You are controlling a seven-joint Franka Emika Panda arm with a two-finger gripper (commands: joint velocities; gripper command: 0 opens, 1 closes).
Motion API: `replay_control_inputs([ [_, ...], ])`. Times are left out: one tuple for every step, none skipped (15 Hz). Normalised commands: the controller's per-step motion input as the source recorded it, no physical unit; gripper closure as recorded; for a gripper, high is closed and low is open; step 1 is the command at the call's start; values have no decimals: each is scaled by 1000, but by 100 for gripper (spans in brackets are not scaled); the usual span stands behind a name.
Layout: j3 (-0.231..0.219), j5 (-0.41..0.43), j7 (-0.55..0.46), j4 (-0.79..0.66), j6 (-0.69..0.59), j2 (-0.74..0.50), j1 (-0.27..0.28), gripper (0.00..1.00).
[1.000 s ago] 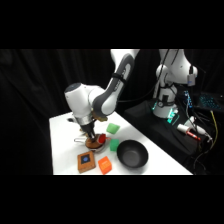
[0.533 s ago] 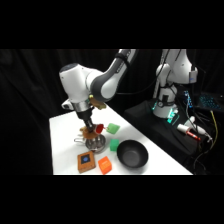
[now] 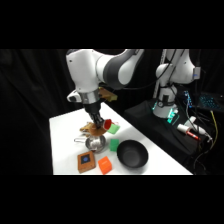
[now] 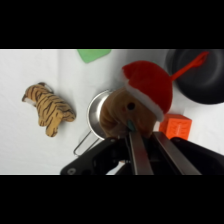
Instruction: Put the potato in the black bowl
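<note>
The potato (image 4: 125, 114) is a rounded brown lump with a red and white cap. My gripper (image 4: 143, 139) is shut on it and holds it above the small silver pan (image 4: 95, 116). In the side view the gripper (image 3: 98, 121) hangs over the pan (image 3: 95, 145) with the potato (image 3: 102, 125) in it, clear of the table. The black bowl (image 3: 132, 154) stands to the right of the pan, near the table's front edge. In the wrist view the bowl (image 4: 200, 75) is at the upper right, apart from the potato.
A striped tiger toy (image 4: 49, 107) lies left of the pan. An orange cube (image 4: 176, 126) sits between pan and bowl. A green piece (image 4: 93, 54) lies farther off. A brown tile (image 3: 86, 161) and the cube (image 3: 104, 165) lie at the table's front.
The arm has risen over the last second. The gripper has come up out of the pan with the potato in it, staying over the pan.
</note>
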Motion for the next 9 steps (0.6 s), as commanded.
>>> replay_control_inputs([
  [82,-120,60,-560,182,-469,120,95],
  [88,-124,70,-554,211,-455,118,95],
  [88,-137,86,-526,221,-430,115,95],
  [88,-149,95,-491,222,-400,113,95],
  [97,-189,127,-463,227,-364,130,95],
  [102,-213,147,-430,232,-328,138,95],
  [108,-223,160,-405,231,-301,145,95],
  [111,-220,163,-377,222,-275,142,95],
  [116,-224,168,-357,222,-246,147,95],
])
